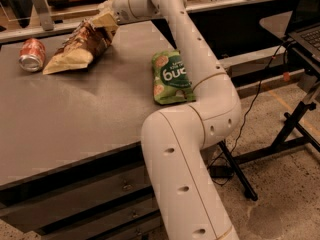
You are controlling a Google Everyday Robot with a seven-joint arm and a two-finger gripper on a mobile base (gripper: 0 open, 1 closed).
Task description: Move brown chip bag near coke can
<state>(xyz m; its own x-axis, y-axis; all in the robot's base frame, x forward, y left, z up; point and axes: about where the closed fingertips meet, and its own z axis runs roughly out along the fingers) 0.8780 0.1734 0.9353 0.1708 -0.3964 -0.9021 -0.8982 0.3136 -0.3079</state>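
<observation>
**Brown chip bag (80, 48) close to the coke can (32, 54) at the far left of the tabletop (90, 119).**
The pincer (106, 21) is opening at the bag's raised upper end. The cream bottom edge rests on the grey tabletop, near the can but apart from it. Recommended: let go fully and back away without dragging. The crinkly foil looks limp and light, and the smooth round can lies on its side, so it may roll if nudged. A flat green bag (171, 77) lies well apart.
</observation>
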